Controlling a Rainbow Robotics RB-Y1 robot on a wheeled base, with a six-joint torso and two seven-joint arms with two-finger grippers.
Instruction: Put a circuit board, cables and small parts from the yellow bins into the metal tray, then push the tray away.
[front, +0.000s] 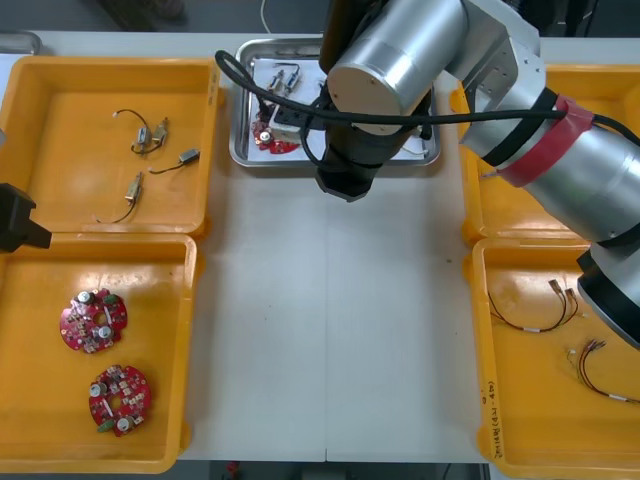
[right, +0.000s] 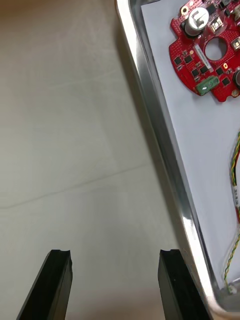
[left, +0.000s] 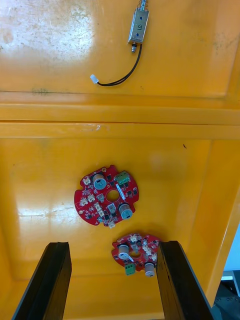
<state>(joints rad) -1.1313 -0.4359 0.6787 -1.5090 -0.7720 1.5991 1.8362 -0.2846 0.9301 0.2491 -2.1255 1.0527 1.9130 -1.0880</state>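
At 7 o'clock on the desk (front: 330, 320), two spare circuit boards (front: 93, 321) are seen lying in the near-left yellow bin (front: 192, 300). The left end effector (left: 112, 247) is parked above them at 9 o'clock with its fingers wide apart and nothing held. At 4 o'clock, thin cables (front: 535, 310) lie in the near-right bin. Small metal parts (front: 150, 135) are scattered in the far-left bin at 10 o'clock.

Up at 12 o'clock the action is found. The metal tray (front: 236, 120) is already loaded: a red circuit board (right: 185, 55) lies on its white inside, and a green and yellow cable (right: 234, 200) lies nearer the corner. So the push is judged to be already done, with the right arm drawing back.

The right end effector (right: 115, 255) is spread wide and empty over bare desk. One finger stands just beside the tray's shiny rim; whether it touches cannot be told.

For a clean push, the fingers needed to be brought low enough that the wall was met rather than skimmed over. Contact was best made near the middle of the near wall, not by the corner, or the tray might have been swung round. The push then needed to be driven slowly and straight toward 12 o'clock, so that the loose board and cable were not jolted out.
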